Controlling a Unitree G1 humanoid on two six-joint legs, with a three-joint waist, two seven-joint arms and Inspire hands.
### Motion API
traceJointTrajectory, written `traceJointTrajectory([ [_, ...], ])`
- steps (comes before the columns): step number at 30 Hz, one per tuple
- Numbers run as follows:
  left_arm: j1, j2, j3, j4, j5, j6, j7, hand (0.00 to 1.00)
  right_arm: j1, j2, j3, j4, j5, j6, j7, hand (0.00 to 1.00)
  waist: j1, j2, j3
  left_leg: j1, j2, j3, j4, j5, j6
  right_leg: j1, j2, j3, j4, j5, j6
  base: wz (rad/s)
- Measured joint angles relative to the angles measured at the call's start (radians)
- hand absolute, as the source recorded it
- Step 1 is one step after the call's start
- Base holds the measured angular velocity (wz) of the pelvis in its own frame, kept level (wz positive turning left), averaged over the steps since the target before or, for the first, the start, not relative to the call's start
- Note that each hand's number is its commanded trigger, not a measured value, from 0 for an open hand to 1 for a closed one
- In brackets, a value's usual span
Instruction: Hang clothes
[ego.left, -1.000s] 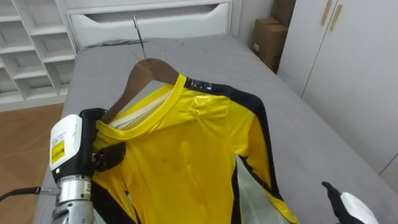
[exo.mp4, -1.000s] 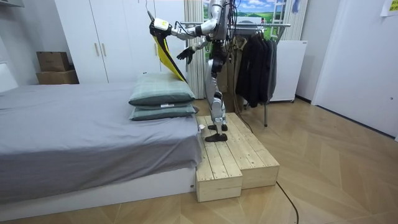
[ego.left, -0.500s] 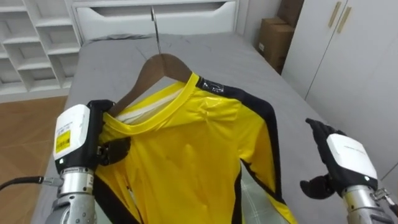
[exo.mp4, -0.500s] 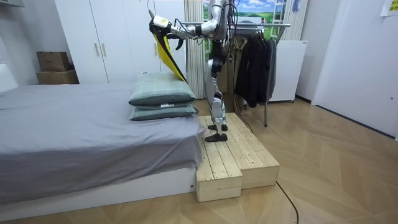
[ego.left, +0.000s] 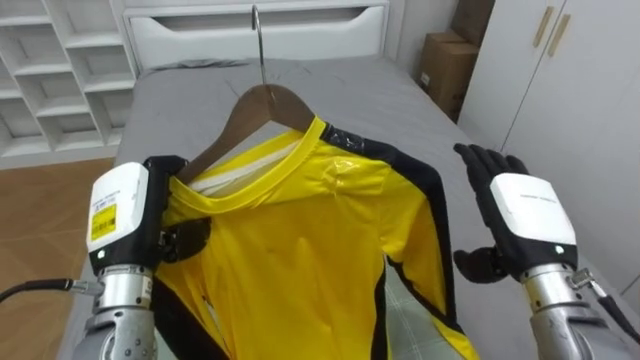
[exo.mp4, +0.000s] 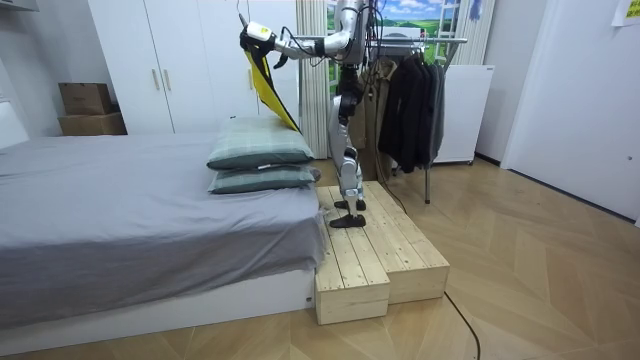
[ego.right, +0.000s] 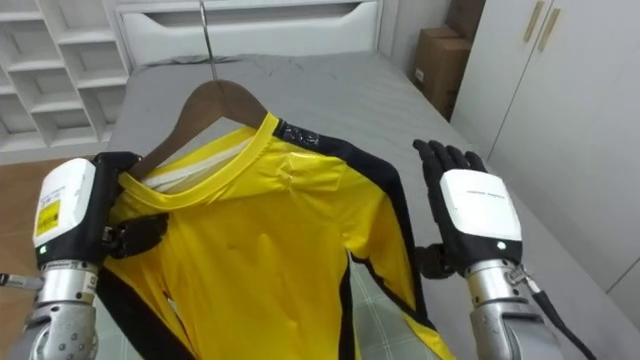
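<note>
**Yellow jersey held up on its hanger over the bed**

The left robot hand (ego.left: 125, 215) was closed on the left end of a wooden hanger (ego.left: 255, 105). Its dark fingers (ego.left: 182, 240) curled into the shoulder of the yellow jersey (ego.left: 300, 250) that hung on it. The hanger's end itself was hidden inside that grip and under the cloth. The metal hook (ego.left: 257, 45) pointed up and away, free of any rail.

The jersey's hem and lower sleeves were cut off by the bottom edge of the eye views. The black shoulder panel beside the collar carried glossy print too small to read.

The right robot hand (ego.left: 520, 225) stood open, fingers straight and spread, just beside the jersey's black-trimmed right shoulder and apart from it.

Beyond the jersey lay the grey bed (ego.left: 330, 80), with white cubby shelves (ego.left: 60, 70) to its left. To its right, stacked cardboard boxes (ego.left: 448, 70) stood closed, so their contents were hidden, next to white wardrobe doors (ego.left: 570, 110).

In the room view the robot stood on a wooden platform (exo.mp4: 370, 255) at the bed's side, arms raised toward the view's left. The jersey hung above two stacked pillows (exo.mp4: 260, 155). Behind the robot a clothes rack (exo.mp4: 445, 42) held dark garments (exo.mp4: 410, 110).
</note>
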Motion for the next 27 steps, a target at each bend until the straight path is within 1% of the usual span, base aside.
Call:
traceJointTrajectory([
  [6, 0.000, -0.001, 0.000, -0.007, 0.000, 0.002, -0.023, 1.00, -0.025, 0.000, 0.000, -0.025, 0.007, -0.004, -0.050, 0.00, 0.007, -0.003, -0.0001, -0.002, -0.001, -0.003, 0.002, 0.000, 0.000, 0.002, -0.001, -0.004, -0.002, 0.000, 0.000, 0.00],
  [8, 0.000, -0.010, -0.001, -0.007, 0.001, 0.004, -0.028, 1.00, -0.028, 0.000, 0.000, -0.025, 0.019, -0.004, -0.068, 0.00, 0.014, -0.005, -0.0005, -0.003, -0.001, -0.004, 0.002, 0.000, 0.000, 0.001, 0.000, -0.003, -0.002, -0.001, 0.001, 0.00],
  [12, 0.000, -0.032, 0.000, -0.007, 0.002, 0.006, -0.035, 1.00, -0.029, 0.002, -0.003, -0.049, 0.031, -0.004, -0.074, 0.00, 0.015, -0.006, -0.0011, -0.019, -0.002, -0.010, 0.006, 0.000, 0.000, -0.011, 0.000, -0.005, -0.002, -0.001, 0.001, 0.03],
  [18, 0.000, -0.039, 0.000, -0.007, 0.003, 0.020, -0.066, 1.00, -0.029, 0.002, -0.003, -0.126, 0.038, -0.002, -0.097, 0.00, 0.016, -0.006, -0.0012, -0.020, -0.002, -0.015, 0.005, 0.000, 0.000, -0.010, -0.001, -0.014, -0.002, -0.001, 0.002, 0.02],
  [22, 0.000, -0.044, 0.000, -0.007, 0.002, 0.028, -0.070, 1.00, -0.031, 0.011, -0.003, -0.149, 0.041, -0.002, -0.116, 0.00, 0.018, -0.006, -0.0012, -0.020, -0.001, -0.017, 0.004, 0.000, 0.000, -0.010, -0.001, -0.014, -0.002, -0.001, 0.002, 0.01],
  [27, 0.000, -0.058, 0.000, -0.007, 0.001, 0.034, -0.069, 1.00, -0.067, 0.015, -0.001, -0.149, 0.051, -0.002, -0.127, 0.00, 0.017, -0.006, -0.0011, -0.019, -0.001, -0.017, 0.004, 0.000, 0.000, -0.008, 0.001, -0.013, -0.001, -0.001, 0.002, 0.00],
])
